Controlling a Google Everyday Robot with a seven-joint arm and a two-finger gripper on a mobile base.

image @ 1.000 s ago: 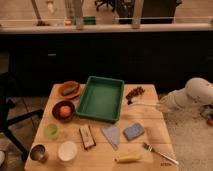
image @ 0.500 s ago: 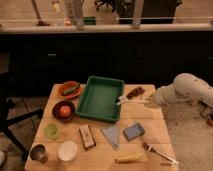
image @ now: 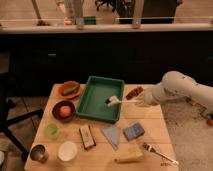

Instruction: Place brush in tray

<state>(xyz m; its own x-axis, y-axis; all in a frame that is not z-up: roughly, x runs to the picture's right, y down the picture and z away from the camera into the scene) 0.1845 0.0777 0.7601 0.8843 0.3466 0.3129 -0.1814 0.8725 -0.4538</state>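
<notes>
Got the gripper [image: 142, 101] just right of the tray [image: 95, 102], over the table [image: 150, 122], on the end of a white arm reaching in from the right. Pinched tight on the handle end of the brush [image: 124, 100]. Holding it roughly level, pointing left: white bristle head inside the tray's outline near the right rim, handle crossing over that rim. The head sits well above the tray floor, not touching it. Tray on the far half of the table, about mid-width.

Left of tray: orange plate [image: 62, 91] with something green on it. Nearer than that: dark bowl [image: 56, 111] with an orange-red round thing inside.

Near-left corner: green cup [image: 51, 131], metal cup [image: 38, 152], white bowl [image: 67, 150].

Near side of tray, left to right: dark block [image: 88, 136] with a pale stripe, grey triangular cloth [image: 112, 135], blue sponge [image: 133, 131].

Near-right: yellow item [image: 128, 157] and fork [image: 159, 153], apart from each other.

Just far-left of the gripper: small brown item [image: 134, 93], can't make out what.
</notes>
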